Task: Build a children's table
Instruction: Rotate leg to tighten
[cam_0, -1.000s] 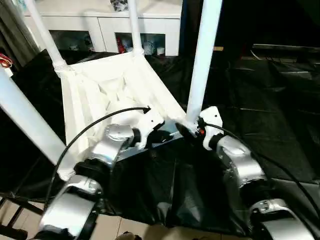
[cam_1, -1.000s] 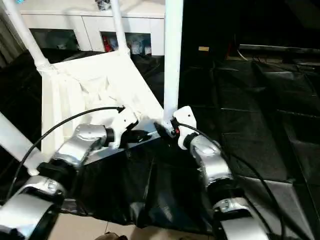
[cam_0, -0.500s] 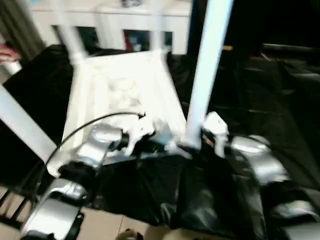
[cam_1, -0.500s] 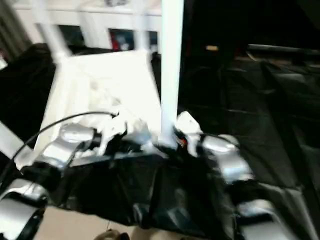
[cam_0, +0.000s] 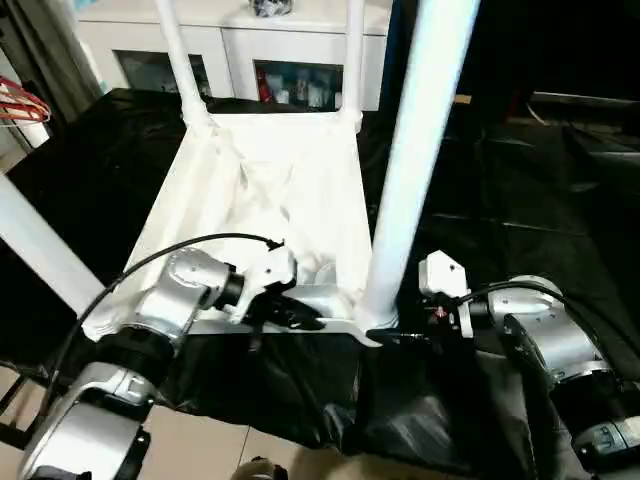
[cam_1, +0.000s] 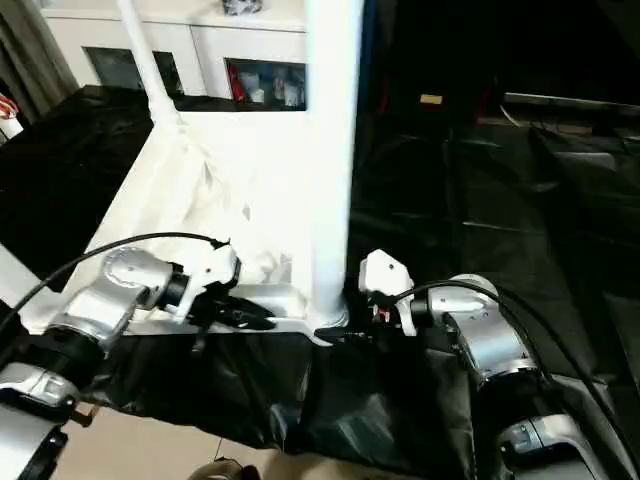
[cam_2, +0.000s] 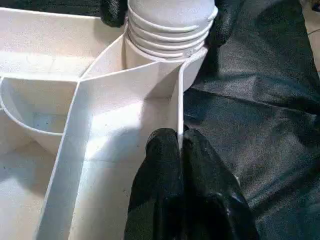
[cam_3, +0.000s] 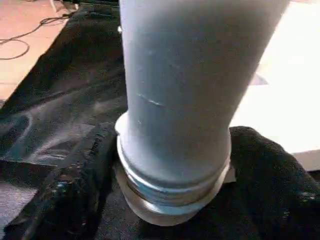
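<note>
The upturned table (cam_0: 270, 190) has swung square to the robot – left claw (cam_2: 179, 150) pinched shut on its near rim. The right claw (cam_3: 170, 200) brackets the near-right leg (cam_0: 420, 150) at its base, fingers (cam_3: 70, 190) either side – that leg looks nearly seated.

Bright overhead light on the white plastic table top (cam_0: 270, 190), mild glare washing out its ribs, glossy reflections on the black plastic floor sheet (cam_0: 540, 210), soft shadows near the black fingers (cam_2: 165, 165), close white tubular leg (cam_3: 185, 90) slightly soft-focused
</note>
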